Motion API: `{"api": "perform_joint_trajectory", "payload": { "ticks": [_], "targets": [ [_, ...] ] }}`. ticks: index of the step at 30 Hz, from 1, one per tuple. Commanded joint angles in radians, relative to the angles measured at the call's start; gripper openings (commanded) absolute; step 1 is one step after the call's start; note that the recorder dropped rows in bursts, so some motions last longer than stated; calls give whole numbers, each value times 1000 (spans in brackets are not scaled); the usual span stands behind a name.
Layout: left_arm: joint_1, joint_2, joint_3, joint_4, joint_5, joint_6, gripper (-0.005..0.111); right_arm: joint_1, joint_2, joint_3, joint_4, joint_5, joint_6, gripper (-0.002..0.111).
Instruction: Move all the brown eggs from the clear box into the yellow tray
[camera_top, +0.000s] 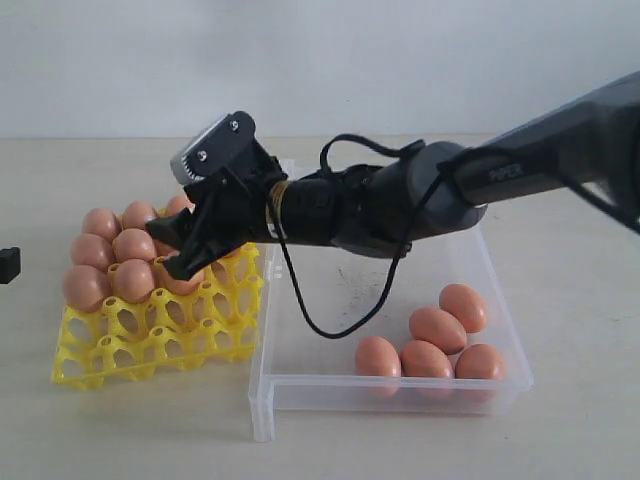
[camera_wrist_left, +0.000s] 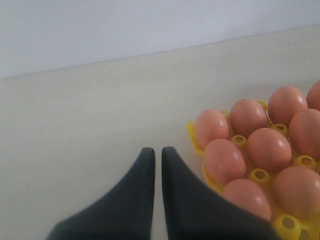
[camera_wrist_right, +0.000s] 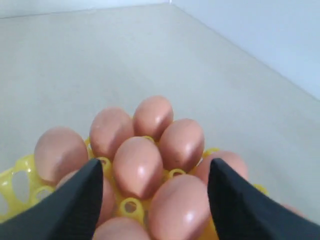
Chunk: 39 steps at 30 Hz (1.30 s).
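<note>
my right fingers (camera_wrist_right: 75, 210) are smooth matt black plastic. the brown eggs (camera_wrist_right: 137, 165) look smooth, with a soft sheen. the yellow tray (camera_top: 160, 342) is glossy moulded plastic. the clear box (camera_top: 300, 390) is transparent plastic, its floor faintly speckled. the table (camera_top: 580, 430) looks pale, matt, lightly grained wood.

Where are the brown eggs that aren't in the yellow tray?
In the exterior view, five smooth brown eggs cluster in the clear plastic box's lower-right corner, right of the bright yellow plastic egg tray.
</note>
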Motion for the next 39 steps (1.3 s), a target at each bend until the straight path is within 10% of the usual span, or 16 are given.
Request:
{"api": "perform_joint_trajectory", "payload": {
  "ticks": [1,4,16,31,39],
  "targets": [
    [2,-8,4,-4,-10,-10,4,-2,-98,-1,-107,187,66,29],
    [2,-8,4,-4,-4,-10,4,-2,-162,-1,-129,372,93,0],
    [2,-8,4,-4,7,-10,4,-2,-286,-1,-86,1364,-166,0],
    [2,-8,4,-4,52,-10,4,-214,-286,-27,840,1599,-935,0],
    [2,-8,4,-4,52,-10,4,-221,-286,-25,901,1498,-958,0]
  ]
}}
